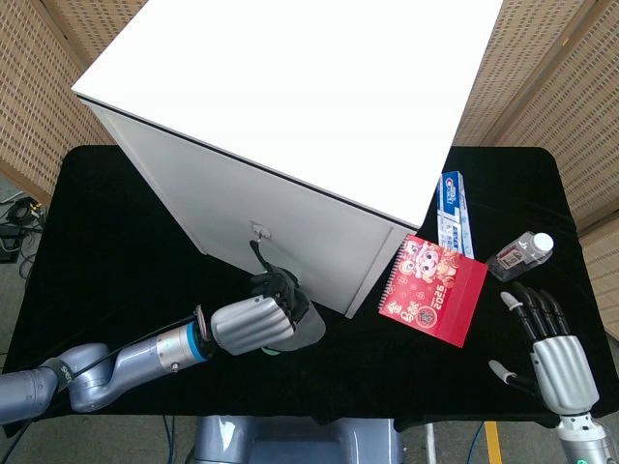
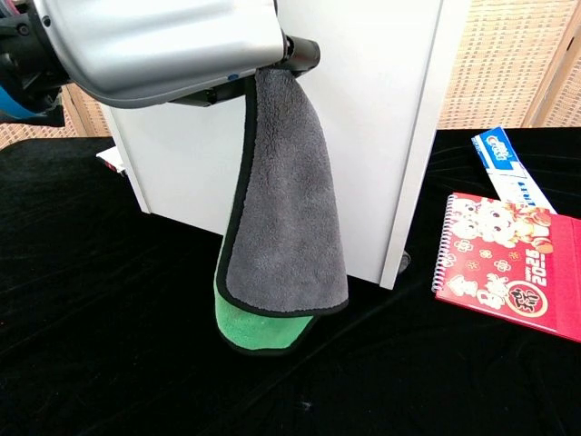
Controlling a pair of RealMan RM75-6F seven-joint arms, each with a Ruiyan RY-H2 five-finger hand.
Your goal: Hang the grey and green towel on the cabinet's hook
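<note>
My left hand (image 1: 257, 319) holds the grey and green towel (image 2: 285, 218) up in front of the white cabinet (image 1: 290, 116). In the chest view the left hand (image 2: 163, 45) fills the top left and the towel hangs from it, grey side out with a green edge at the bottom. The towel (image 1: 305, 332) shows as a grey fold by the hand in the head view. A thin black loop rises from the hand to just below the small metal hook (image 1: 259, 230) on the cabinet's front. My right hand (image 1: 551, 348) is held open above the table at the lower right, holding nothing.
A red spiral calendar (image 1: 433, 288) lies right of the cabinet, with a blue and white toothpaste box (image 1: 456, 211) behind it and a small clear bottle (image 1: 519, 254) further right. The black tablecloth (image 1: 116, 271) covers the table.
</note>
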